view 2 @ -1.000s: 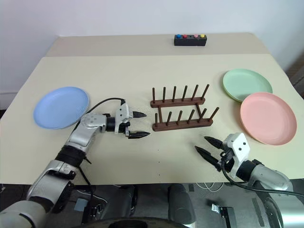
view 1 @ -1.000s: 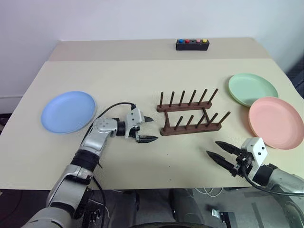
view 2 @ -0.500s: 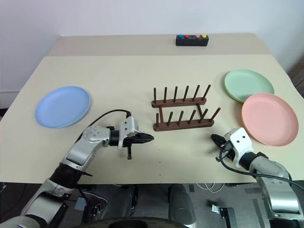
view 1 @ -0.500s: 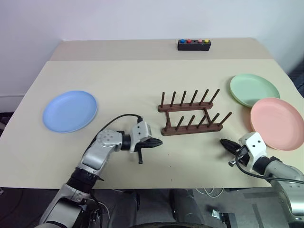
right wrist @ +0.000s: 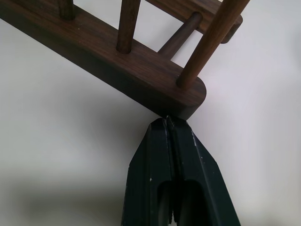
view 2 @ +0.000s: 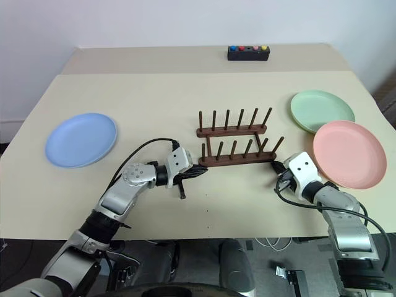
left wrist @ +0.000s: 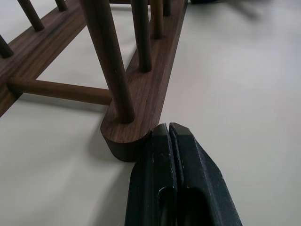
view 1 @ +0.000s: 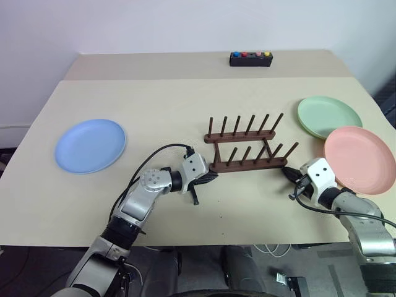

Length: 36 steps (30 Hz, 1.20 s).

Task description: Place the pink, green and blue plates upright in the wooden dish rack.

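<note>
Wooden dish rack (view 1: 247, 148) mid-counter (view 1: 185, 99), empty, flanked by clenched left gripper (left wrist: 165, 136) and clenched right gripper (right wrist: 165, 123) touching opposite near-rail ends; blue plate (view 1: 90, 145) far left, green plate (view 1: 328, 116) and pink plate (view 1: 360, 159) right.

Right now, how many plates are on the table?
3. The blue plate lies flat on the table's left side. The green plate lies on the right, and the pink plate sits just in front of it, overlapping its edge. None is in the wooden dish rack.
</note>
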Each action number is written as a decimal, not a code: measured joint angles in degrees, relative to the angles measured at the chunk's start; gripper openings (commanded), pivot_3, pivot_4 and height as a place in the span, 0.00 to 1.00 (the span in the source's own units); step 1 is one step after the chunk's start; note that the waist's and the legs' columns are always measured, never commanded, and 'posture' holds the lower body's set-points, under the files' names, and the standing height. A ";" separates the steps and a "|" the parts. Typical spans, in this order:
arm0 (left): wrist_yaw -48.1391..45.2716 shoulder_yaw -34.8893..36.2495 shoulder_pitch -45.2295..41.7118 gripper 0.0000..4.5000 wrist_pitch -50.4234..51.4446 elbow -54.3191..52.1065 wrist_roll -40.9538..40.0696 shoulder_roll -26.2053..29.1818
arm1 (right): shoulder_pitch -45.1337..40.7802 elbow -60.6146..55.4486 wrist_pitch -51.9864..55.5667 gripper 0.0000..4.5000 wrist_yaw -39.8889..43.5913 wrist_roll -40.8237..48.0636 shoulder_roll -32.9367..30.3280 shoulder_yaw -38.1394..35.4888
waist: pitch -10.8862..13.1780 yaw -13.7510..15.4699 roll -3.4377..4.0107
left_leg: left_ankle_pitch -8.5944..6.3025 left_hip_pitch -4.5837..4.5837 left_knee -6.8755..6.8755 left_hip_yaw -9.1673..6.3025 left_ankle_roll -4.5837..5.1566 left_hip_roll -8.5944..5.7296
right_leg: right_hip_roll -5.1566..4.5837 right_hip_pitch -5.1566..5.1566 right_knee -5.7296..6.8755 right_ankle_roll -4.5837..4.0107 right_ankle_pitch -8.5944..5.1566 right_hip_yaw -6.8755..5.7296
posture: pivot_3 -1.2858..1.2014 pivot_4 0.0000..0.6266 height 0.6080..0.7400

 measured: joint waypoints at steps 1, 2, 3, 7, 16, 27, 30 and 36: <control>0.24 0.07 0.00 0.00 -0.29 0.23 0.01 -0.05 | -0.21 0.26 -0.23 0.00 0.00 -0.12 0.00 0.13 | 0.00 0.00 0.00 | 0.00 0.02 0.00 0.00 0.00 0.00 | 0.00 0.02 0.00 0.00 0.00 0.00 | 0.52 0.24 1.00; 0.58 0.16 -0.21 0.00 -0.54 0.73 0.05 -0.12 | -0.78 1.01 -0.60 0.00 0.07 -0.23 0.00 0.37 | 0.00 -0.03 0.00 | 0.00 0.05 0.01 0.00 0.00 0.00 | 0.00 0.06 0.00 0.00 0.00 0.00 | 0.52 0.24 1.00; 0.89 0.20 -0.67 0.00 -0.62 1.31 0.16 -0.16 | -1.38 1.55 -0.76 0.00 0.10 -0.41 0.01 0.59 | 0.00 -0.02 -0.01 | 0.00 0.09 0.02 0.01 0.00 0.00 | 0.00 0.10 0.00 -0.01 0.00 0.00 | 0.52 0.24 1.00; 2.83 0.78 -2.37 0.00 -1.84 3.83 0.70 -0.17 | -3.87 3.85 -1.70 0.00 0.14 -0.90 0.23 1.80 | 0.01 -0.13 -0.01 | 0.00 0.18 -0.01 0.01 0.00 0.00 | 0.00 0.16 0.00 0.00 0.00 0.00 | 0.52 0.24 1.00; 3.95 1.26 -3.98 0.00 -3.24 6.19 1.22 0.15 | -7.33 7.20 -2.99 0.00 0.14 -1.42 0.36 3.34 | 0.01 -0.09 0.00 | 0.00 0.18 -0.04 0.01 0.00 0.00 | 0.00 0.14 0.00 0.03 0.01 0.01 | 0.52 0.24 1.00; 4.48 1.72 -4.13 0.00 -4.28 7.10 1.25 0.17 | -7.25 7.60 -4.16 0.00 -0.44 -1.70 0.38 3.70 | 0.01 -0.06 0.00 | 0.00 0.18 -0.05 0.01 0.00 0.00 | 0.00 0.15 0.00 0.03 0.01 0.01 | 0.52 0.24 1.00; 4.31 2.07 -4.04 0.00 -4.09 6.98 1.16 0.23 | -5.79 6.03 -4.06 0.00 -0.40 -1.58 0.23 3.54 | 0.01 -0.01 0.00 | 0.00 0.17 -0.07 0.01 0.00 0.00 | 0.00 0.14 0.00 0.04 0.00 0.01 | 0.52 0.24 1.00; 3.43 3.00 -1.92 0.00 -2.17 3.52 -0.02 1.51 | 0.96 -2.27 -0.96 0.00 1.45 0.44 -1.71 0.70 | 0.02 0.02 0.02 | 0.00 0.10 -0.10 0.01 0.00 0.00 | -0.01 0.07 -0.01 0.05 -0.01 0.01 | 0.52 0.24 1.00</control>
